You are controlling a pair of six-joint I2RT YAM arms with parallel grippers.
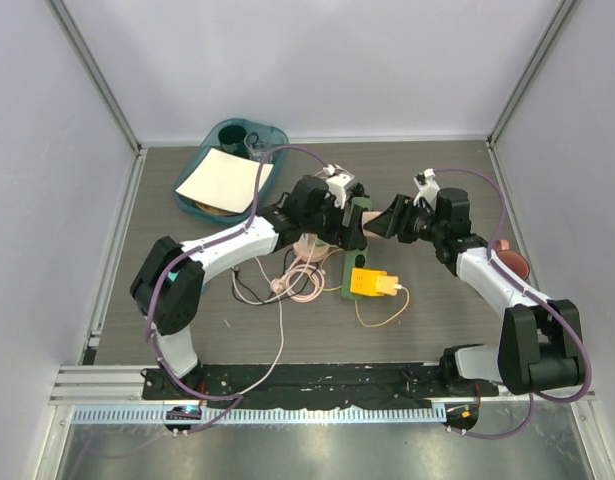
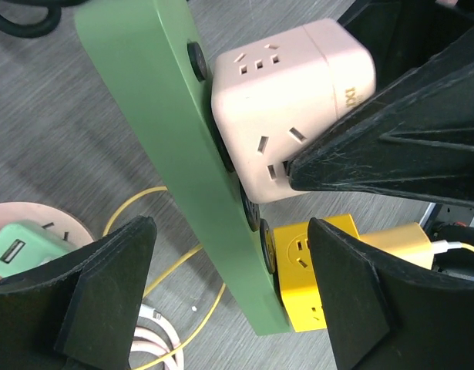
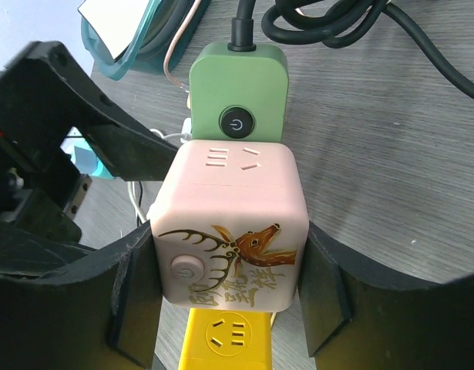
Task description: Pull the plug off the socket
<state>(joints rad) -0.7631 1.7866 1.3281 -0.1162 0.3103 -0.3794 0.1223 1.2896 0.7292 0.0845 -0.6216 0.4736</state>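
Your right gripper (image 3: 229, 297) clamps the pink cube plug (image 3: 229, 223), seated in the green power strip (image 3: 238, 85), ready to pull, while your left gripper (image 2: 229, 258) straddles that strip, jaws apart, likely to brace it.

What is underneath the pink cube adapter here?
The green power strip; the pink cube adapter sits against its socket face, next to a yellow cube. The adapter's pins and the socket they occupy are covered, so not visible.
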